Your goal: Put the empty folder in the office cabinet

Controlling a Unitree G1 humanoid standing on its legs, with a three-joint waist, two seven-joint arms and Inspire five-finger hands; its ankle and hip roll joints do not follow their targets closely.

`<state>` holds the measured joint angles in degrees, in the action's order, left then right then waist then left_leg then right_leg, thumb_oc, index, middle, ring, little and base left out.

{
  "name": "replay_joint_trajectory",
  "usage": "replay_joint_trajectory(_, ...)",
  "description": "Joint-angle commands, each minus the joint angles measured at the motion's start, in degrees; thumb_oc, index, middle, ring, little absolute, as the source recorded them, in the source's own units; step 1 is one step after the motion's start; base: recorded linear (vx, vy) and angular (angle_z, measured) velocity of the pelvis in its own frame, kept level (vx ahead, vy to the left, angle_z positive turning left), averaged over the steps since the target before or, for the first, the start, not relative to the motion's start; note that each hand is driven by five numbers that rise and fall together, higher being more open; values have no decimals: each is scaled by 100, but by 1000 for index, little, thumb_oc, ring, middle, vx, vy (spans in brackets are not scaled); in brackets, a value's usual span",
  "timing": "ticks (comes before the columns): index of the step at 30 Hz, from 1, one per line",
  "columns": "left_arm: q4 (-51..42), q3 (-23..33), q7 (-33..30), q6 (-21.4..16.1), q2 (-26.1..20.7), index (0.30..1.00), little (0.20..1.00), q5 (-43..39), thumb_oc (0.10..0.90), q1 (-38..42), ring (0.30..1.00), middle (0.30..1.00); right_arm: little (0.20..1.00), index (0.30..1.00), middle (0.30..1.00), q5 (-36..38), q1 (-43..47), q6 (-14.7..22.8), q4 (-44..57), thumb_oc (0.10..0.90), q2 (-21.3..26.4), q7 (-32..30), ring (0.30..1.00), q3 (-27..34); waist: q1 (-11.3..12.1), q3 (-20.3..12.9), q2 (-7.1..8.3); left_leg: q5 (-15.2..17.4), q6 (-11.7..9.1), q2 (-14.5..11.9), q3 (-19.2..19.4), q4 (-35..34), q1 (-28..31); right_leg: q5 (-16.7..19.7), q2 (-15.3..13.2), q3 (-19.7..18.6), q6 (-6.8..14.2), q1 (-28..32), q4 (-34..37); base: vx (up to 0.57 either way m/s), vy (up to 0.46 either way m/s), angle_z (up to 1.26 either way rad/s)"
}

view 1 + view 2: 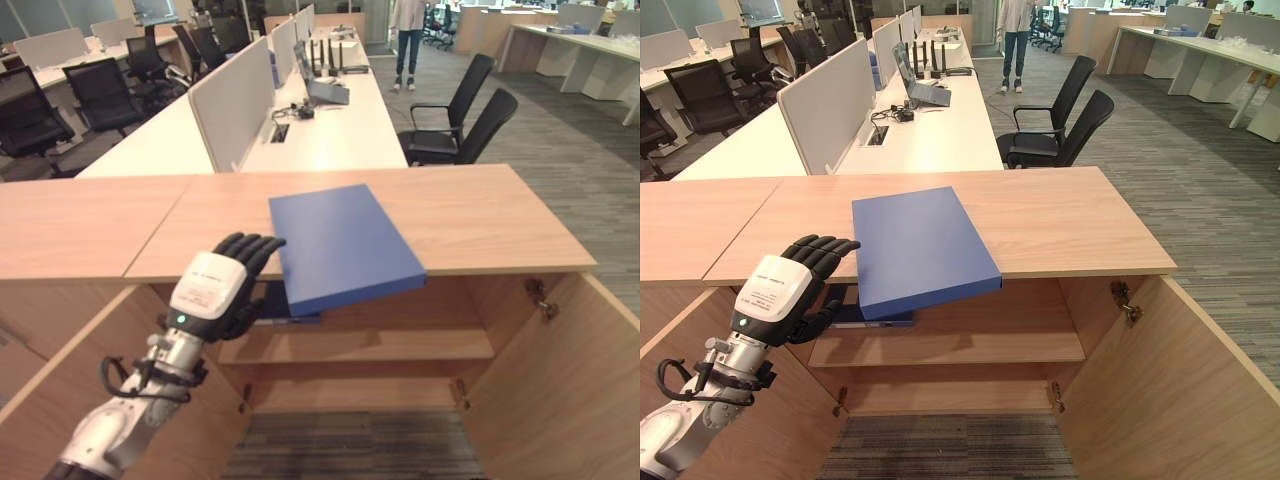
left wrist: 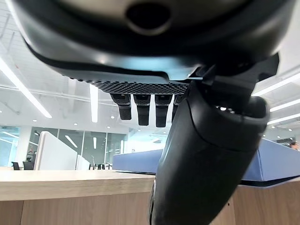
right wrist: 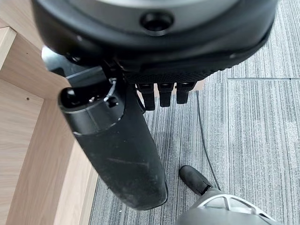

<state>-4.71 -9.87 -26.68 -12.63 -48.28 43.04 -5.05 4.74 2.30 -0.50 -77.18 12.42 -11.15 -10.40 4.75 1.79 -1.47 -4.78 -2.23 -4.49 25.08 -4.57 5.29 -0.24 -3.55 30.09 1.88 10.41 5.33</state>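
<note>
A blue folder (image 1: 340, 245) lies flat on the wooden top of the office cabinet (image 1: 480, 215), its near end sticking out past the front edge. My left hand (image 1: 210, 285) is at the folder's left edge, open, with its fingers (image 1: 250, 245) reaching that edge and the thumb lower, by the overhang. In the left wrist view the folder (image 2: 136, 161) shows just beyond the straight fingers. My right hand (image 3: 112, 136) hangs open over the carpet beside the cabinet's wooden side. Both cabinet doors stand open, showing a shelf (image 1: 400, 345).
A dark flat item (image 1: 290, 303) lies on the shelf under the folder's overhang. The right door (image 1: 590, 390) and the left door (image 1: 60, 390) swing out towards me. Behind the cabinet are desks with dividers, office chairs (image 1: 460, 120) and a person (image 1: 408, 40) standing far off.
</note>
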Motion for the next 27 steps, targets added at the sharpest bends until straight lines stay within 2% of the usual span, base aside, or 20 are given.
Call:
replay_joint_trajectory(1,-365,74,-208,-18,-304,900,900,-186,800,840,900,900,900,900,900,69,379,137,-17,800,120,-194,900,25,-16,-183,188,-44,-386,-213,-75,-40,-129,-33,-314,36,431,20,-33,0,0,0)
replay_joint_trajectory(10,-321,-144,-175,-5,-151,900,900,-189,800,1102,900,900,900,900,900,68,355,134,28,800,99,-225,900,14,-73,-227,217,-12,-371,-200,-47,-42,-106,-17,-334,14,443,20,-33,0,0,0)
replay_joint_trajectory(27,118,-1125,44,74,118,900,900,101,800,1913,900,900,900,900,900,142,356,126,17,800,44,-242,900,-25,-237,-293,214,70,-331,-159,17,-43,-9,-2,-355,-63,466,37,-33,1,1,-4)
